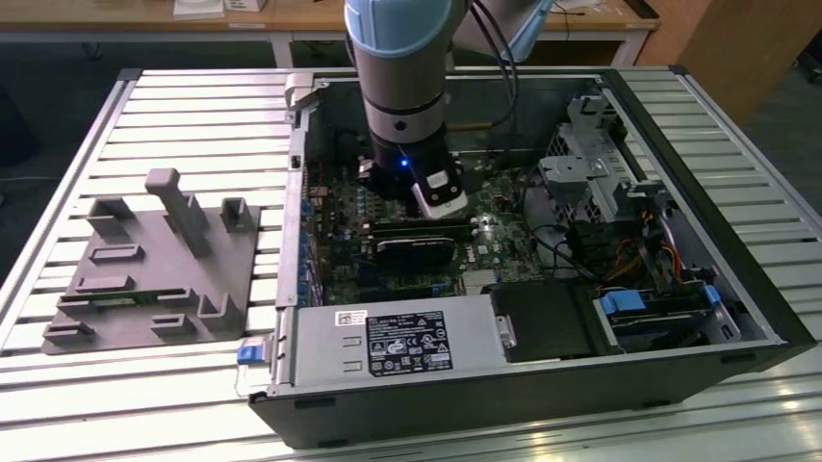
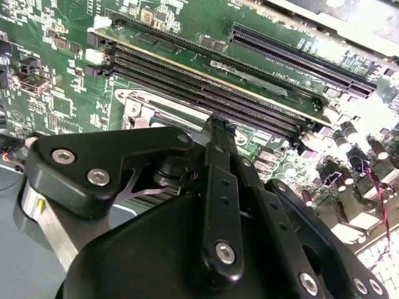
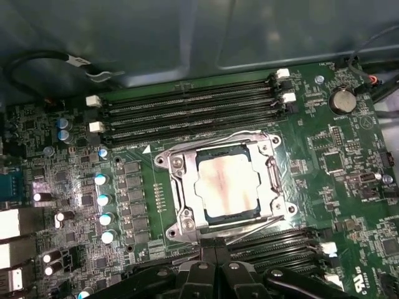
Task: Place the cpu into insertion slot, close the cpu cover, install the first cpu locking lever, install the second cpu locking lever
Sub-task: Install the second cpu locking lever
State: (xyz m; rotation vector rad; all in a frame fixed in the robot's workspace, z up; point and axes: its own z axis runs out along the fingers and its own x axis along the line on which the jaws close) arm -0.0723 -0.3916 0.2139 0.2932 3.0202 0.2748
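jaws [image 3: 215,252] look closed together with nothing between them: in the first wrist view the black fingers [image 3: 199,274] meet at one tip right at the near edge of the insertion slot [image 3: 221,187], and in the second wrist view the same linkage tapers to a single point by the socket's metal edge. whether the tip touches the frame, can't tell.

cpu [image 3: 227,185] is seated in the slot, pale silvery face up, lying flat. cpu cover [image 3: 181,193] is down around it, silvery frame with the chip showing through the cut-out. thin wire levers run along the frame's edges; can't tell if they're latched.

just beyond the socket, long black memory slots [image 3: 187,109] with white end clips, more of them on the near side too. green circuit board [image 3: 349,162] all round, row of small capacitors [image 3: 103,199] beside the socket.

exterior view: arm [image 1: 404,96] comes straight down into the open computer case [image 1: 719,318], which lies on its side on the slatted metal bench [image 1: 192,106]. grey fixture block [image 1: 148,269] sits on the bench at the exterior view's left, well apart from the case.
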